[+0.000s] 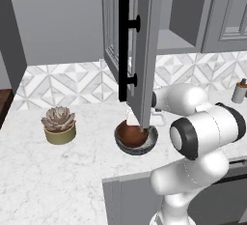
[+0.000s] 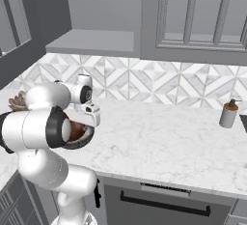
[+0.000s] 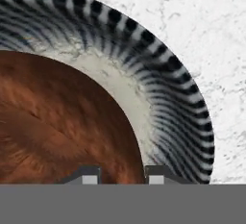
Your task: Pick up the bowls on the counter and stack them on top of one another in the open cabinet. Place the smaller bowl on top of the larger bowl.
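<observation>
Left base view: succulent pot [image 1: 59,127] stands well left of the larger bowl [image 1: 150,144] on the counter [image 1: 48,180].
Bowls: the smaller bowl [image 1: 130,133] already sits inside the larger bowl, so the stack is made, but on the marble and not on the shelf.
Door: the open cabinet [image 1: 144,50] swings its door out right above the larger bowl, bar handle [image 1: 123,50] facing left; the door's lower edge hides my hand there.
Shelf: the grey inner shelf [image 1: 176,40] lies up and to the right of the larger bowl, bare where I can see it.
Hand view: my gripper [image 3: 122,175] looks straight down, jaws narrowly apart, holding nothing that I can make out; the red-brown rim runs up between my fingertips [image 3: 89,175].
Contact: I cannot tell whether either tip touches that rim.
Far right: a soap bottle [image 1: 239,91] stands well right of the larger bowl.
Risk, lifting: rising straight would likely bump my wrist into the door's underside.
Risk, gripping: pinching only the inner rim would probably lift the small bowl alone.
Risk, carrying: a tilted pair could slide apart on the glossy surfaces.
</observation>
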Robot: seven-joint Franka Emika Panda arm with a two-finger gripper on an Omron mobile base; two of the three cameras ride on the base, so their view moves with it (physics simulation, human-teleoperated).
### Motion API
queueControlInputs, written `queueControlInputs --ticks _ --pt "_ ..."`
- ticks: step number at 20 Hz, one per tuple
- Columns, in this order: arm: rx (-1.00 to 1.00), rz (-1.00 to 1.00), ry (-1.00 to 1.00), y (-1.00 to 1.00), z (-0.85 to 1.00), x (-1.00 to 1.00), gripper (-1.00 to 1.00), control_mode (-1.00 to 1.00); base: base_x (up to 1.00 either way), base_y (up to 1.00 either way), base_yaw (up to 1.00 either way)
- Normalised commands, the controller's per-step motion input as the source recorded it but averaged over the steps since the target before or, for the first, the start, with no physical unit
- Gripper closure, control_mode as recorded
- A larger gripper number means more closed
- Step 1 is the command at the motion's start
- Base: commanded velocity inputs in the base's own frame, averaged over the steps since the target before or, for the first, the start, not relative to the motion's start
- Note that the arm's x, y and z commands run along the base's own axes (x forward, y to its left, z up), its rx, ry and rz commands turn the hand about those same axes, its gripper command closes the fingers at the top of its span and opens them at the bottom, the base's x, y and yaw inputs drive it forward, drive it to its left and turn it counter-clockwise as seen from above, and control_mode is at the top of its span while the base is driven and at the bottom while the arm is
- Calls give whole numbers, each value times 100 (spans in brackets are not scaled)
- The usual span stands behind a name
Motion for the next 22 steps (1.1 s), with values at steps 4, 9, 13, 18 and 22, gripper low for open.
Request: queueControlInputs --ticks 4,9,13,18,22 --pt "0 0 -12 0 43 -29 -100 -100 0 0 0" --pt "2 0 -11 -14 49 -29 -100 -100 0 0 0" --pt "6 0 -12 -38 7 -21 -100 -100 0 0 0" --pt "0 0 -6 -7 -11 5 -100 -100 0 0 0" --pt "0 0 0 0 -27 23 -100 -100 0 0 0"
